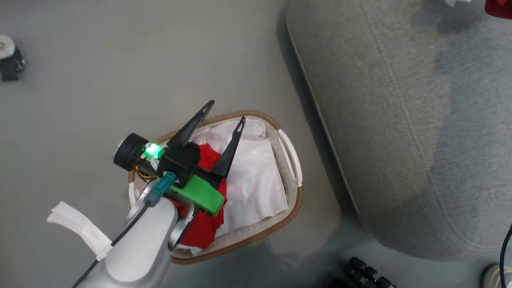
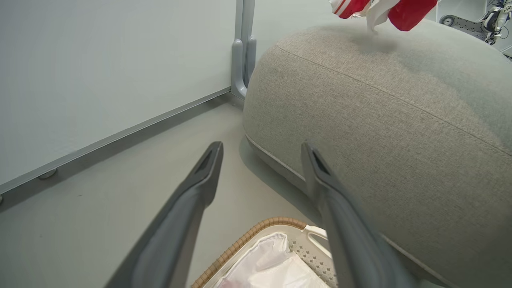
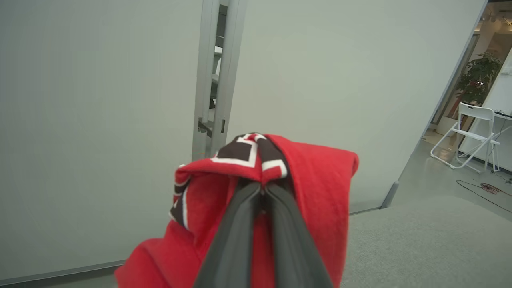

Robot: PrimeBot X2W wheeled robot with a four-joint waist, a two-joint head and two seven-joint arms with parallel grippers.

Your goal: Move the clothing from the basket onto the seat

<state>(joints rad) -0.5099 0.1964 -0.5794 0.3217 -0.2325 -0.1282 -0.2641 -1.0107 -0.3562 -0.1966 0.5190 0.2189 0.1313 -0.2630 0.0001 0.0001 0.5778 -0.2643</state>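
The basket (image 1: pixel 260 115) stands on the floor left of the grey seat (image 1: pixel 400 120). A red garment (image 1: pixel 204 228) lies in it on a white liner sheet (image 1: pixel 256 180). My left gripper (image 1: pixel 225 113) hovers over the basket, open and holding nothing; in the left wrist view the left gripper (image 2: pixel 262 147) points past the basket rim (image 2: pixel 248 240) toward the seat (image 2: pixel 380 120). My right gripper (image 3: pixel 262 189) is shut on a red garment with black-and-white numerals (image 3: pixel 312 180), held above the seat (image 3: pixel 420 240). That garment (image 2: pixel 412 12) hangs over the seat top, and its edge (image 1: pixel 498 8) shows at the corner.
A pale wall with a grey post (image 2: pixel 242 52) runs behind the seat. A white folding chair (image 3: pixel 468 136) and floor cables (image 3: pixel 484 188) lie beyond it. A black wheeled object (image 1: pixel 10 60) sits at far left, dark cabling (image 1: pixel 364 272) near the bottom.
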